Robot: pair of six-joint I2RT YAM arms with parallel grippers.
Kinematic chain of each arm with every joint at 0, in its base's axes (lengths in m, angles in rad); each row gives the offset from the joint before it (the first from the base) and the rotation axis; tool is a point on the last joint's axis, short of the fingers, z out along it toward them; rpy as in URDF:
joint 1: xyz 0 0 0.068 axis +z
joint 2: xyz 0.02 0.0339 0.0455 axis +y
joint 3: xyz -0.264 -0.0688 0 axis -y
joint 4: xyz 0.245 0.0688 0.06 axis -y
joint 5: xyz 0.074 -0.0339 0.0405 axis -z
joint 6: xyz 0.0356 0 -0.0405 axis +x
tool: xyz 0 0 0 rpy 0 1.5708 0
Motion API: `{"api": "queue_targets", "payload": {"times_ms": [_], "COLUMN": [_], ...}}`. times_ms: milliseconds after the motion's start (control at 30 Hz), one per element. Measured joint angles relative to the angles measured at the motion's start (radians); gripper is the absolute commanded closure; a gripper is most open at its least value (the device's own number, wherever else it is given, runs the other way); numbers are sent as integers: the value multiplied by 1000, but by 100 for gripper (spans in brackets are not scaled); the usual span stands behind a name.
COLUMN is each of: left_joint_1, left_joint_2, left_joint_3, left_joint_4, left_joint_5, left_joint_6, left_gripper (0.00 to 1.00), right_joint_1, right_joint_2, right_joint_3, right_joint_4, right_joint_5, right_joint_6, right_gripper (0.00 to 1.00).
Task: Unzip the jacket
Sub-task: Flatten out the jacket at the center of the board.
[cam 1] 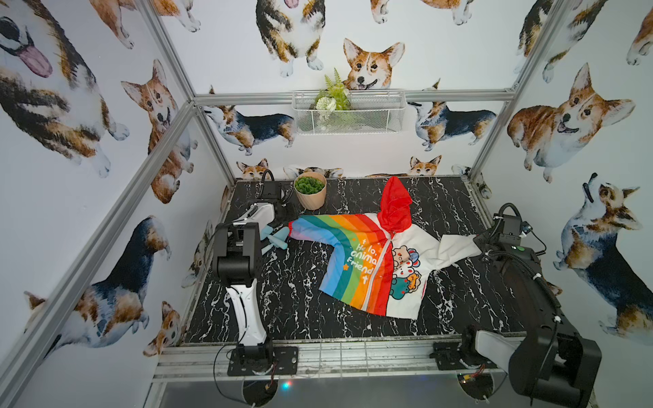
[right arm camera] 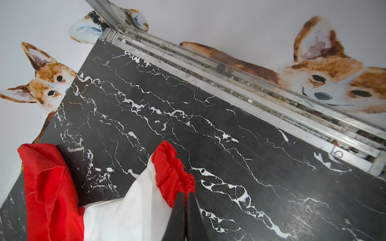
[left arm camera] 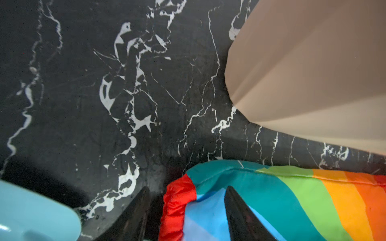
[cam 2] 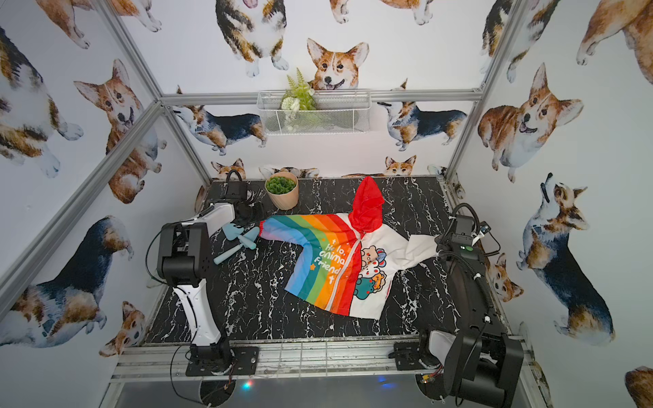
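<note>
The jacket (cam 1: 367, 261) (cam 2: 339, 261) lies flat on the black marble table, red hood (cam 1: 395, 205) toward the back wall. Its white zipper (cam 1: 383, 261) looks closed from collar to hem. In the left wrist view my left gripper (left arm camera: 187, 188) is open, its black fingers straddling the red cuff (left arm camera: 177, 204) of the rainbow sleeve. In the right wrist view my right gripper (right arm camera: 186, 193) is shut on the red cuff (right arm camera: 169, 167) of the white sleeve, which is lifted and stretched toward the table's right edge (cam 1: 459, 243).
A beige plant pot (cam 1: 310, 190) (left arm camera: 313, 73) stands just behind the rainbow sleeve. Light blue tools (cam 1: 274, 240) (left arm camera: 31, 212) lie beside the left gripper. A wire basket (cam 1: 349, 111) hangs on the back wall. An aluminium rail (right arm camera: 229, 83) borders the table.
</note>
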Motion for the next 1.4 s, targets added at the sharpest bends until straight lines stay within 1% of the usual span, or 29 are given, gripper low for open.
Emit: {"api": "queue_targets", "payload": {"times_ms": [100,267,433,600,733,933,1067,1167,1267,1400], "left_joint_1": [-1,-17,-31,-31,-32,-32,-32,-32,-32,-32], "left_joint_2": [3,-27,-50,-50,-49,-23,2,25,39,45], "left_joint_3": [-7,-66,-83,-100,-103,-72,-31,-2,18,26], "left_joint_4": [-10,-21,-22,-35,-43,-56,-67,-78,-91,-105], "left_joint_5": [17,41,65,63,60,48,41,24,10,-16], "left_joint_6": [0,-1,-4,-9,-9,-8,-4,2,5,11], "left_gripper": [42,41,39,35,37,44,43,38,37,41], "right_joint_1": [-4,-4,-4,-4,-4,-4,-4,-4,-4,-4], "right_joint_2": [2,2,3,-2,-4,-8,-8,-9,-10,-10], "right_joint_3": [0,0,-8,-16,-20,-22,-27,-30,-34,-39], "right_joint_4": [5,6,14,23,29,35,42,46,48,51], "right_joint_5": [-11,-26,-47,-51,-59,-78,-83,-90,-103,-104], "right_joint_6": [0,0,-1,-1,-1,-1,-1,-1,-1,-2], "right_gripper": [100,100,100,100,100,100,100,100,100,100]}}
